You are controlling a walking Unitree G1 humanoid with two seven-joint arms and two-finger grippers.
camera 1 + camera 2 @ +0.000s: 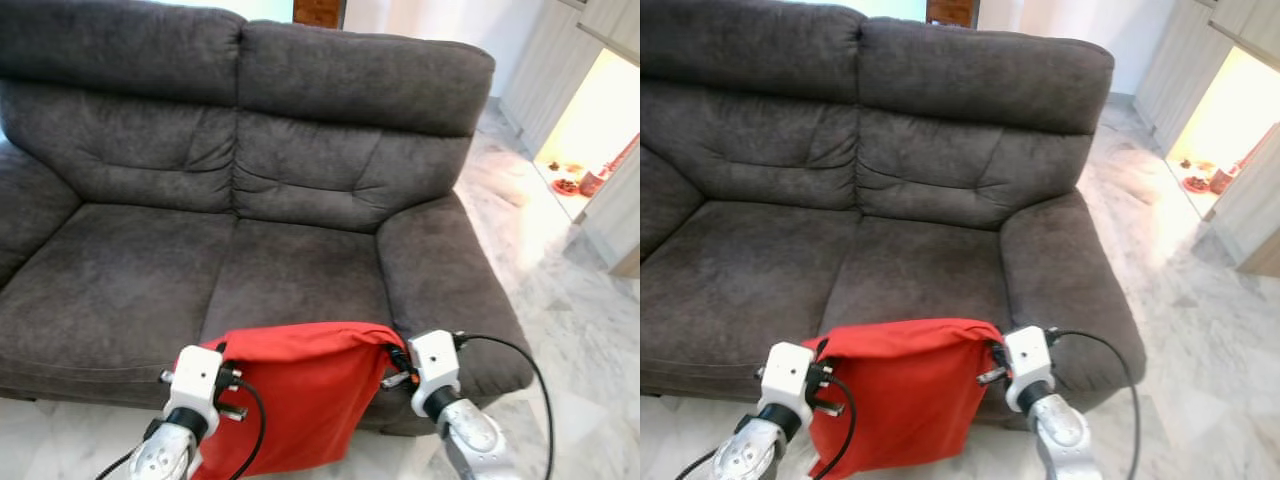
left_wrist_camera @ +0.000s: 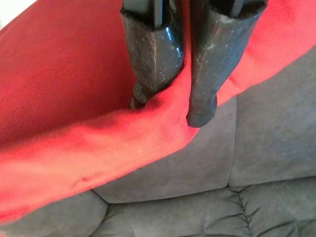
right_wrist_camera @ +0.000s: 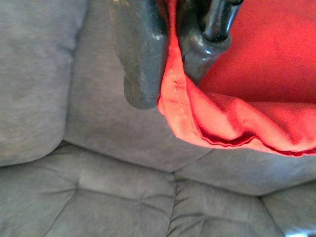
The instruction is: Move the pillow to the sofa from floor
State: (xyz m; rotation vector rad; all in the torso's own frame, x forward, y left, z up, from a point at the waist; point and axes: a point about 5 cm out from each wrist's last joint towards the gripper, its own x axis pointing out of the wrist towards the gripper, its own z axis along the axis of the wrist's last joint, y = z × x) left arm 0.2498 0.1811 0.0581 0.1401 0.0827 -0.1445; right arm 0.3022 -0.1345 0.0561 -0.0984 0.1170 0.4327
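The red pillow hangs between my two tools, held up in front of the sofa's front edge, its top hem stretched level and its body drooping down toward the floor. My left tool is clamped on the pillow's upper left corner, the fabric pinched tight between both black fingers. My right tool is closed on the upper right corner in the same way, with the seam caught between its fingers. Behind the pillow stands the dark grey sofa, two seat cushions wide, with its right armrest near my right tool. Pale marble floor spreads to the right of the sofa.
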